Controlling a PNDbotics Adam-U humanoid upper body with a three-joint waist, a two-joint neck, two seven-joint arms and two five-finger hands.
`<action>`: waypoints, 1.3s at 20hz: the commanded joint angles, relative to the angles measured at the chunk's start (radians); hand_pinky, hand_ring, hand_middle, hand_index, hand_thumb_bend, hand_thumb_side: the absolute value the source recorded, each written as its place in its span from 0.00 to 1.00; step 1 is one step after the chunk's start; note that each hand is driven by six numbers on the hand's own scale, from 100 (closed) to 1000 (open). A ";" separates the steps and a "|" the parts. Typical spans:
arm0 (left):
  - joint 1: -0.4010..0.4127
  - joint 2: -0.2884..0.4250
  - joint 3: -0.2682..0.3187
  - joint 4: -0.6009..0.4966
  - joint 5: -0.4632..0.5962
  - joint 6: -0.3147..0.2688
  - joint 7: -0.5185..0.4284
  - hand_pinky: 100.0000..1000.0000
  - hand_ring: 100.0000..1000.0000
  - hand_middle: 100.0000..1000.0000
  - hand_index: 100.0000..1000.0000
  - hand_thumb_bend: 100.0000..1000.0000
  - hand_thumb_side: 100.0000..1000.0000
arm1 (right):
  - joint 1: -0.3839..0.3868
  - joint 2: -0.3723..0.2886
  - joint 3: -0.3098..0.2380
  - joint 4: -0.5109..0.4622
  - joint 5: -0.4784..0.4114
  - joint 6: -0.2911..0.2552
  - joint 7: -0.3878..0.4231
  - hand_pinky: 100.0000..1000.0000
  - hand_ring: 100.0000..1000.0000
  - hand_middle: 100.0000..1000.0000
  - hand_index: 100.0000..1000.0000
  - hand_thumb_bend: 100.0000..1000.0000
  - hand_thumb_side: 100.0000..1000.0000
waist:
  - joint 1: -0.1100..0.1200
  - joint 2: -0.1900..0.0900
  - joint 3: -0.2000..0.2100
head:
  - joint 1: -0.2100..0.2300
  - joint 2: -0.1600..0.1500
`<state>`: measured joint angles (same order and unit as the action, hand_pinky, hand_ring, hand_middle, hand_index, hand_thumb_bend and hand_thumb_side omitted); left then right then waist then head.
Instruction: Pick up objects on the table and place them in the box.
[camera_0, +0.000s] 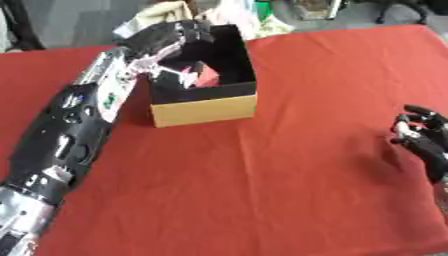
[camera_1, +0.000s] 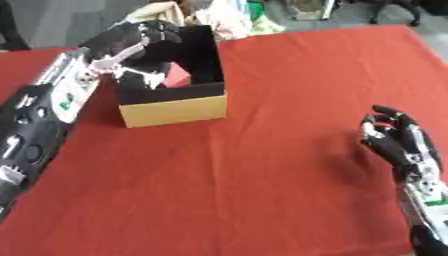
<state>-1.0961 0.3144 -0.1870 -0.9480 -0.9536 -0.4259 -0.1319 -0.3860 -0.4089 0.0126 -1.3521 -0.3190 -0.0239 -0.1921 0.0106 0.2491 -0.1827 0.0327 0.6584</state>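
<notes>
A cardboard box (camera_0: 206, 110) with a black inside stands on the red table at the back left. A red block (camera_0: 207, 76) lies in it. My left arm reaches along the box's left side, and my left hand (camera_0: 171, 35) hangs over the box's far left corner, fingers relaxed and bent downward with nothing visible in them. At the right edge, my right hand (camera_1: 398, 137) rests open just above the cloth, pointing roughly level, holding nothing.
The red cloth (camera_0: 289, 170) covers the table between the box and my right hand. Pale bags and other clutter (camera_0: 227, 12) lie on the floor just beyond the table's far edge, behind the box.
</notes>
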 joint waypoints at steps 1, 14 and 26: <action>-0.010 0.059 0.004 -0.082 0.059 0.009 0.003 0.81 0.84 0.86 0.86 0.00 0.11 | -0.004 -0.019 -0.010 -0.006 0.002 -0.002 0.002 0.45 0.55 0.56 0.73 0.00 0.00 | -0.005 -0.028 0.007 | -0.005 0.011; 0.251 0.276 0.106 -0.388 0.278 0.127 0.082 0.75 0.74 0.77 0.86 0.00 0.14 | 0.031 -0.038 -0.034 -0.021 0.014 -0.022 -0.013 0.45 0.55 0.56 0.74 0.00 0.00 | -0.031 -0.064 0.125 | -0.013 0.057; 0.565 0.162 0.228 -0.563 0.470 0.320 0.163 0.70 0.71 0.76 0.90 0.00 0.16 | 0.044 -0.032 -0.047 -0.133 0.067 -0.043 -0.029 0.45 0.57 0.59 0.74 0.00 0.00 | -0.049 -0.076 0.188 | 0.016 0.111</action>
<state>-0.5210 0.4731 0.0240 -1.4707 -0.5048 -0.1254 0.0241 -0.3332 -0.4181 -0.0204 -1.4527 -0.2641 -0.0616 -0.2194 -0.0403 0.1904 0.0060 0.0445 0.7613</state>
